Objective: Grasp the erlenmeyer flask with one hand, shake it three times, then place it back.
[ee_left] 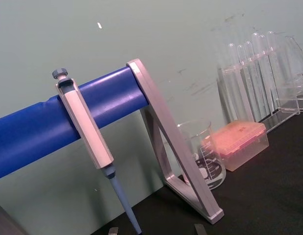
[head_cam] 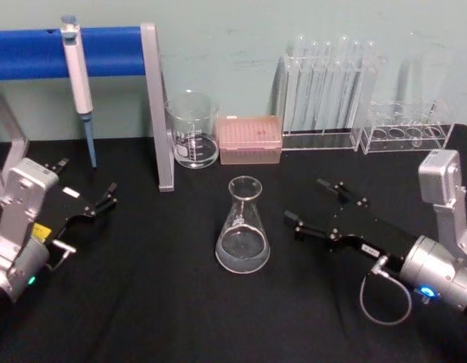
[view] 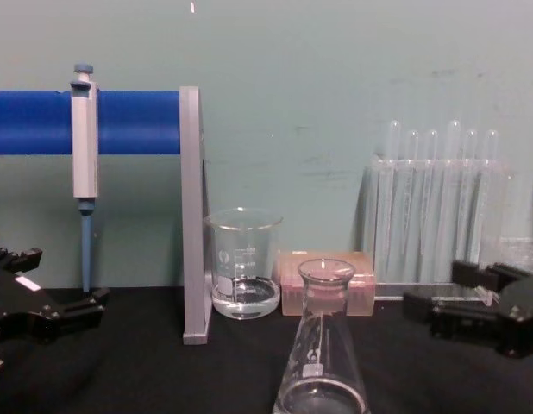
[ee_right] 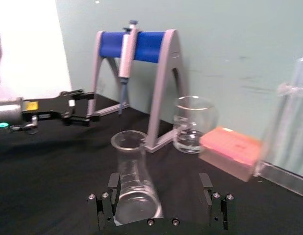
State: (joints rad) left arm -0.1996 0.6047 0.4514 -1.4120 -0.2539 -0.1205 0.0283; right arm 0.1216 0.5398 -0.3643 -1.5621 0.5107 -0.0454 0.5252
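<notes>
The erlenmeyer flask [head_cam: 242, 231] [view: 322, 362] stands upright on the black table, near the middle, with a little clear liquid at its base. My right gripper [head_cam: 304, 200] [view: 432, 289] hovers just to its right, open, fingers pointing at the flask without touching it. In the right wrist view the flask [ee_right: 133, 186] stands just ahead of the spread fingers [ee_right: 109, 198], closer to one of them. My left gripper [head_cam: 88, 181] [ee_right: 80, 105] [view: 64, 280] rests open at the far left, empty and well away from the flask.
Behind the flask stand a glass beaker [head_cam: 193, 132], a pink tip box [head_cam: 250, 139] and a clear rack of test tubes [head_cam: 328, 94], with a second low rack [head_cam: 407, 128] at the right. A pipette [head_cam: 78, 76] hangs on the blue-barred stand [head_cam: 162, 113] at back left.
</notes>
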